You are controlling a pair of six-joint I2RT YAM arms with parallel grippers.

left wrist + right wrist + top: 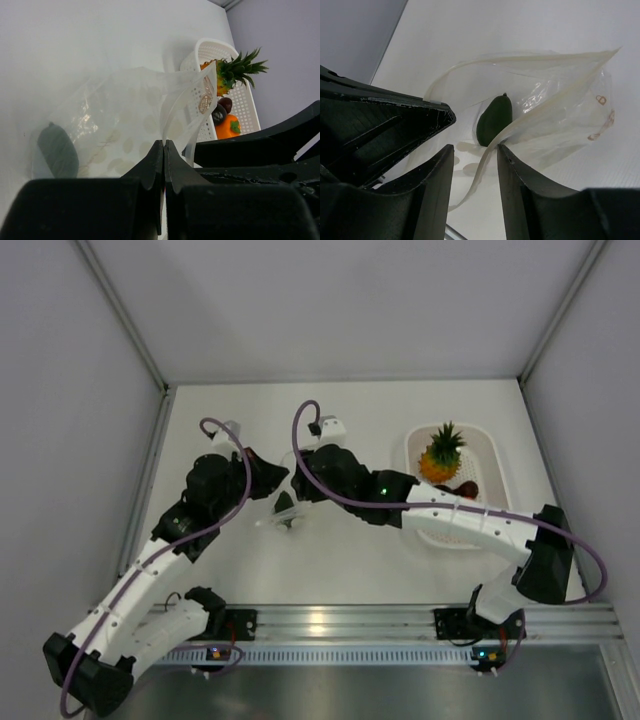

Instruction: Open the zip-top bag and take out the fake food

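Zip-top bag [555, 95] left of basket [212, 50] holding pineapple [440, 460].

Five plastic toy foods show. One dark green pointed-oval piece [494, 120] lies inside the one clear, crinkly plastic zip-top bag [555, 95]. The other four sit in the one white perforated plastic basket [495, 455]: one orange-yellow pineapple with a green spiky crown [440, 458], one round orange fruit [227, 129] and two dark round pieces [225, 104].
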